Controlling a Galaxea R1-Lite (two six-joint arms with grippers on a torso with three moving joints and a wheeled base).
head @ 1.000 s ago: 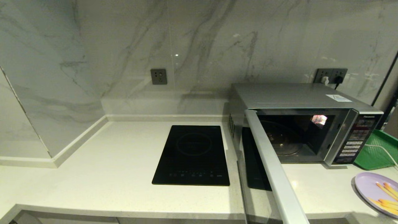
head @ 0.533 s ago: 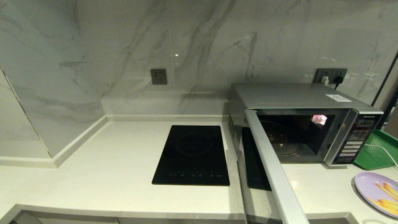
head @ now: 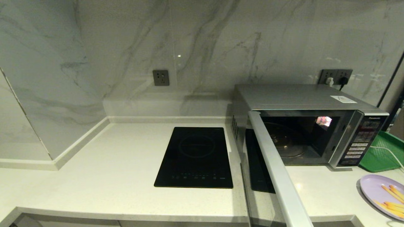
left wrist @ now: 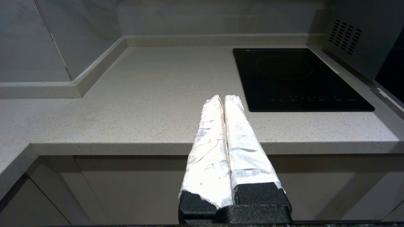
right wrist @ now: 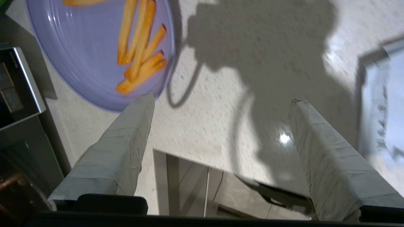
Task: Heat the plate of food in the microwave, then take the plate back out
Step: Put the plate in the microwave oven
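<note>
Head view: the microwave (head: 311,126) stands on the pale speckled bench (head: 110,176) at the right, against the marble wall (head: 202,41). Its door (head: 277,170) is swung fully open toward the camera, exposing the dark cavity and the glass turntable (head: 285,142) inside; the cavity holds nothing else that can be seen. The button panel (head: 358,143) sits on the microwave's right face. A black induction hob (head: 195,157) lies flush in the bench just left of the microwave. The plate of food (head: 383,195) rests on the bench at the far right edge, in front of and to the right of the microwave, partly cut off by the frame, with yellow-orange sticks on it. A green tray (head: 383,154) sits behind the plate, beside the microwave. Two wall sockets (head: 161,77) (head: 336,76) are set in the wall. Neither arm appears in this view. Left wrist view: the left gripper (left wrist: 224,98) is held off the bench's front edge, pointing over the bench toward the hob (left wrist: 296,78); its white-wrapped fingers (left wrist: 214,132) are pressed together with nothing between them. Right wrist view: the right gripper (right wrist: 221,101) hangs above the bench (right wrist: 252,63), its wrapped fingers (right wrist: 126,135) spread wide and empty. The lavender plate (right wrist: 88,56) lies just beyond one fingertip, apart from it, with the sticks (right wrist: 139,53) heaped near its rim.
</note>
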